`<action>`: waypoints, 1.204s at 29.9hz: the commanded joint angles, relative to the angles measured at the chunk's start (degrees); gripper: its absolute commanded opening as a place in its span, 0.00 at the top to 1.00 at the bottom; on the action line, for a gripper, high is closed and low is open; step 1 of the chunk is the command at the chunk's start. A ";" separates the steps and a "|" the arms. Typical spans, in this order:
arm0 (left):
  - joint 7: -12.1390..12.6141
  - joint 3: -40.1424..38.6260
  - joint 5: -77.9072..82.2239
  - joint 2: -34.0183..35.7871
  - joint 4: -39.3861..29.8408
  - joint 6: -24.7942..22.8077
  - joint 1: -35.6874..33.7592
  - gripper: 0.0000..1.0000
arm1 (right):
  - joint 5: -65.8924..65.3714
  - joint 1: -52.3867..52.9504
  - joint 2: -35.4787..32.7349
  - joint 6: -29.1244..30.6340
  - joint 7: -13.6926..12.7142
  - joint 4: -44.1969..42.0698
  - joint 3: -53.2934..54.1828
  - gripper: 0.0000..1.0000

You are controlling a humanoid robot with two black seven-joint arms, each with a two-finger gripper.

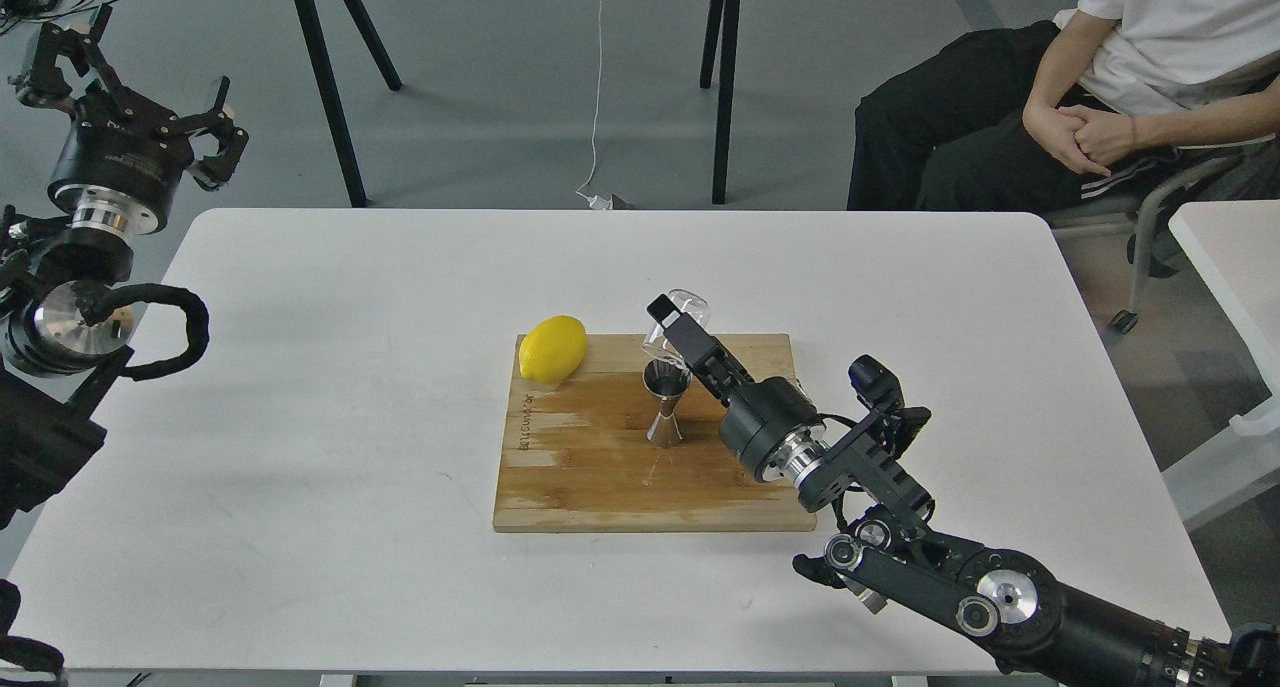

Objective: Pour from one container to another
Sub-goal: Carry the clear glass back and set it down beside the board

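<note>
A steel jigger (665,404) stands upright near the middle of the wooden cutting board (600,467). Just behind and above its mouth my right gripper (672,320) is shut on the small clear glass cup (680,319), which is tilted with its mouth toward the jigger. The cup's contents cannot be made out. My left gripper (125,77) is raised off the table's far left corner, fingers spread open and holding nothing.
A yellow lemon (552,348) lies on the board's back left corner. The board sits on a white table (300,387). A seated person (1100,77) is beyond the table's far right corner, and black stand legs (330,97) rise behind the table.
</note>
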 commanded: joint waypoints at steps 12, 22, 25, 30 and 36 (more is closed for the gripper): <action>0.04 0.07 -0.03 0.16 -0.05 -0.17 0.03 0.00 | 37.76 -3.24 -5.81 0.79 -3.09 12.47 14.04 0.70; -0.04 0.25 -0.03 -0.72 -0.05 -0.08 0.03 0.00 | 66.51 -15.90 -6.34 9.92 -5.81 13.98 32.33 0.70; -0.04 0.25 -0.03 -0.72 -0.05 -0.08 0.03 0.00 | 70.83 -17.84 -6.43 11.24 -5.90 11.26 35.41 0.70; -0.04 0.25 -0.03 -0.81 0.04 -0.17 0.29 0.00 | 79.34 -21.44 -6.17 17.64 -10.02 5.02 41.47 0.69; -0.04 0.25 -0.03 -1.69 0.04 -0.25 0.29 0.00 | 85.34 -23.20 -6.16 24.60 -11.96 -0.78 43.59 0.68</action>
